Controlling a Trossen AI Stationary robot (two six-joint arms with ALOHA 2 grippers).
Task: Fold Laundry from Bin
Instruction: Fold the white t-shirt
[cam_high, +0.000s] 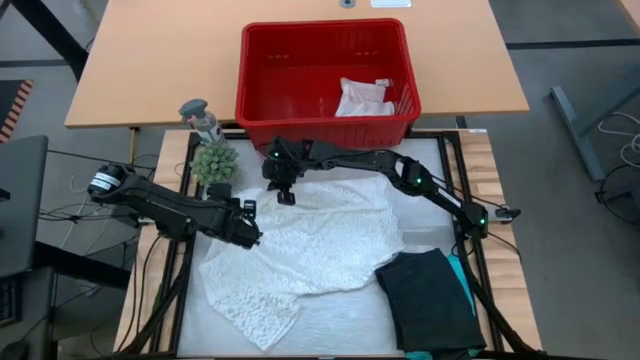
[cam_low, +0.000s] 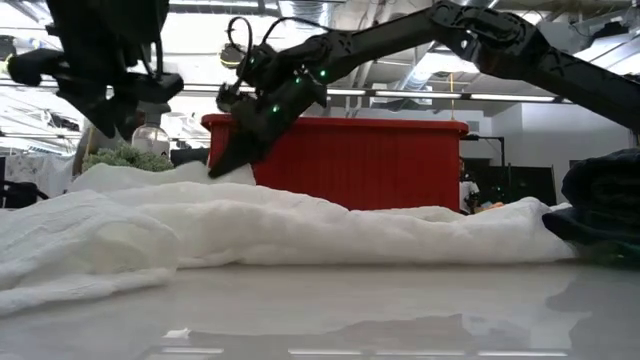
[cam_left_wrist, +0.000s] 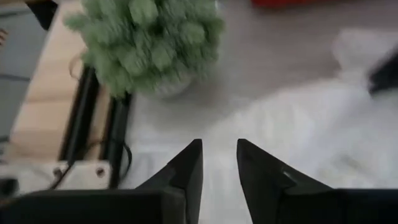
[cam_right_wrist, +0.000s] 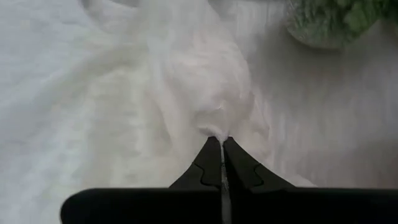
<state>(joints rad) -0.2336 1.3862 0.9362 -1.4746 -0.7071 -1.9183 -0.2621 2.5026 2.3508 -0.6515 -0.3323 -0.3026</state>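
- High view: the pale work mat (cam_high: 400, 165) carries the white lacy top (cam_high: 310, 245); beyond the right gripper (cam_high: 284, 196) stands the red bin (cam_high: 325, 120) on a wooden table (cam_high: 150, 60).
- Low view: ceiling lights behind; the left gripper (cam_low: 118, 118) hangs above the top's edge.
- Left wrist view: its fingers (cam_left_wrist: 186, 168) are parted and empty, a green plant (cam_left_wrist: 149, 40) ahead.
- Right wrist view: closed fingertips (cam_right_wrist: 211, 163) pinch the lace.

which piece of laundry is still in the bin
The small white cloth, lying in the red bin; the lacy top and black garment are on the table.
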